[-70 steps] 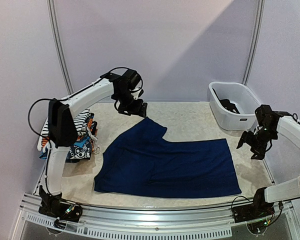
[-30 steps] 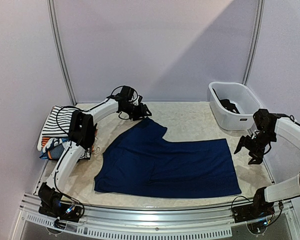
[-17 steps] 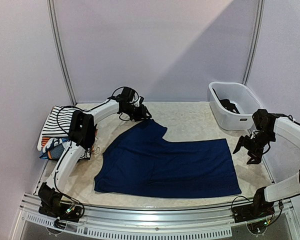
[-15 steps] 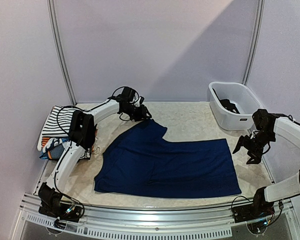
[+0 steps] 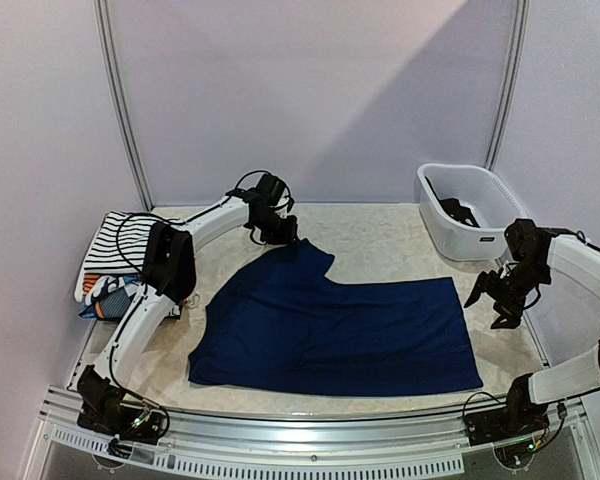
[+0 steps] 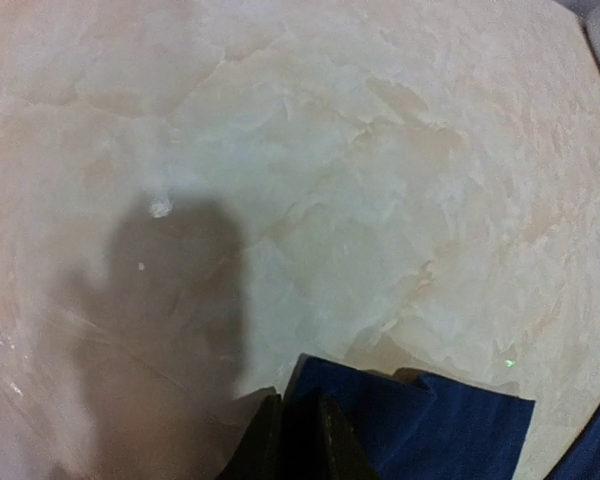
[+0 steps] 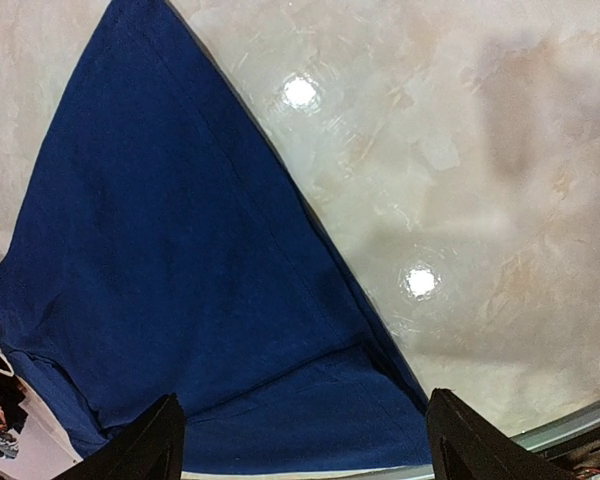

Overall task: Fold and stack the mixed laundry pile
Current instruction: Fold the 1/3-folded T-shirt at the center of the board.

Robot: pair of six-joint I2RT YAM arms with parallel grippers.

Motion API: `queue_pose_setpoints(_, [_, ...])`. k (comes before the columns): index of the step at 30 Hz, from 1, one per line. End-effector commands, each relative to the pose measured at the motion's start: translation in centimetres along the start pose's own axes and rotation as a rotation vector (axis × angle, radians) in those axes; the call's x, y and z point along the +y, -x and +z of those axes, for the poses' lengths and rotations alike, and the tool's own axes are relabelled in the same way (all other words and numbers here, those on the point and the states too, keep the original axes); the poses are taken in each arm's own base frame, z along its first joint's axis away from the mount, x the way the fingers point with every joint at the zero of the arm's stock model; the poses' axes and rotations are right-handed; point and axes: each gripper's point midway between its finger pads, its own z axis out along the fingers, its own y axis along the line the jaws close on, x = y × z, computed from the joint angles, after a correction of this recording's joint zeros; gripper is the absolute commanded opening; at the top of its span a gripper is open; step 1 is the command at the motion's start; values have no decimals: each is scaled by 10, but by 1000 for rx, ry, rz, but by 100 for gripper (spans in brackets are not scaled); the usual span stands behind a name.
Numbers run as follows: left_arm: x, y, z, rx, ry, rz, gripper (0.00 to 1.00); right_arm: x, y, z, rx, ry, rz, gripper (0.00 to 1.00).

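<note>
— Where's the laundry?
— On the table (image 5: 380,225), the navy garment (image 5: 330,320) lies spread flat. The striped and printed pieces (image 5: 115,255) sit stacked at the left edge, and a tub (image 5: 455,235) stands far right.
— And the grippers?
— The left gripper (image 6: 295,440) pinches the garment's far corner. The right gripper (image 7: 302,400) hangs spread wide by its right edge.

Overhead view spans table (image 5: 380,235); both wrist views close on navy cloth (image 5: 340,325).
</note>
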Motion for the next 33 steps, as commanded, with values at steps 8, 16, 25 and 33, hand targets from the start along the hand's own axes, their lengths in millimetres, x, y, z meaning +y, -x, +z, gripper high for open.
queue_pose_setpoints(8, [21, -68, 12, 200, 206, 64, 0, 7, -2, 2, -3, 45, 7, 84])
queue_pose_setpoints(16, [-14, -21, -35, 74, 100, 80, 0, 22, 27, -15, -96, 52, 10, 83])
queue_pose_setpoints(25, [-37, -8, -75, 30, 50, 120, 0, 27, 50, -20, -194, 62, 122, 77])
queue_pose_setpoints(33, [-51, -16, -95, 37, 14, 161, 0, 33, 56, -13, -196, 87, 143, 76])
